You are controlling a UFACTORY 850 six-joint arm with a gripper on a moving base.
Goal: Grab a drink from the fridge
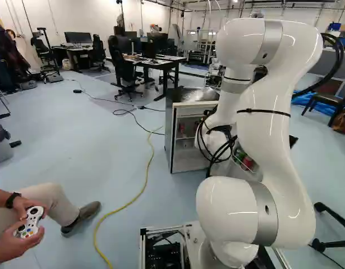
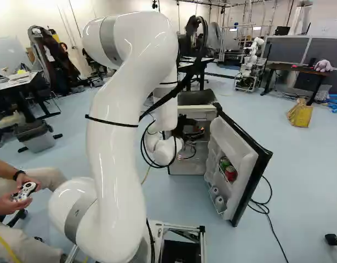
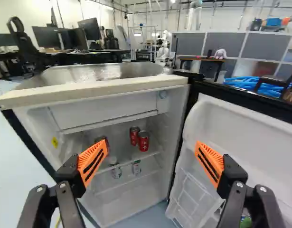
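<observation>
My gripper (image 2: 191, 132) is in front of the open fridge (image 2: 198, 113) in the right base view. In the wrist view the gripper (image 3: 151, 146) stands wide open, with nothing touching its orange pads. Ahead, between the fingers, red cans (image 3: 143, 141) stand on the fridge's upper shelf; another dark red can is partly hidden behind one finger. On the shelf below are two pale cans, one whitish (image 3: 116, 171) and one silvery (image 3: 136, 167). The swung-out door (image 2: 238, 159) holds a green can (image 2: 224, 163), a red can (image 2: 230, 173) and pale cans (image 2: 220, 203) lower down.
The fridge's top edge (image 3: 93, 91) runs ahead of the gripper, with the open door beside one finger. A seated person with a controller (image 1: 31, 222) is left of the base. A yellow cable (image 1: 139, 193) crosses the floor. Desks and chairs stand behind; another robot (image 2: 250, 60) is far back.
</observation>
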